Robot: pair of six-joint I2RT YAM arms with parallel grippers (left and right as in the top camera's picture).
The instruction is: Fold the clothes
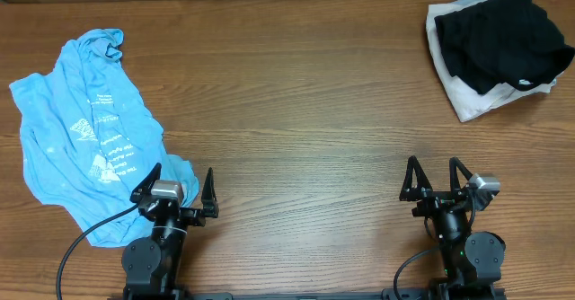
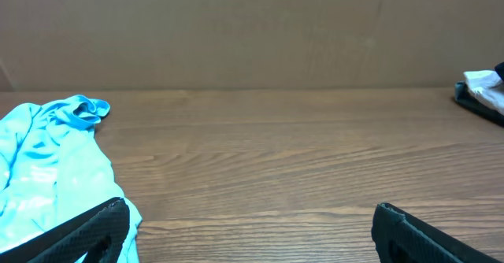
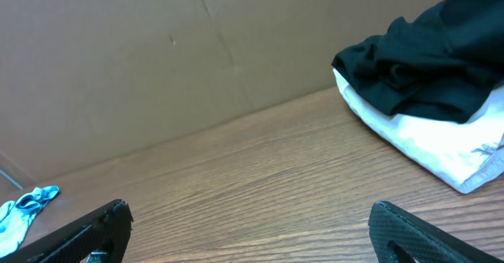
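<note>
A light-blue T-shirt [image 1: 85, 129] with white print lies crumpled at the left of the table; it also shows in the left wrist view [image 2: 47, 161] and far off in the right wrist view [image 3: 20, 212]. A black garment [image 1: 499, 41] lies folded on a white garment [image 1: 463, 98] at the far right corner, seen also in the right wrist view [image 3: 425, 62]. My left gripper [image 1: 183, 185] is open and empty at the front, its left finger over the T-shirt's edge. My right gripper [image 1: 436, 179] is open and empty near the front right.
The wooden table [image 1: 296, 111] stretches between the two piles. A brown cardboard wall [image 2: 252, 27] stands along the far edge. The black garment's edge and white cloth show at the right of the left wrist view [image 2: 484, 94].
</note>
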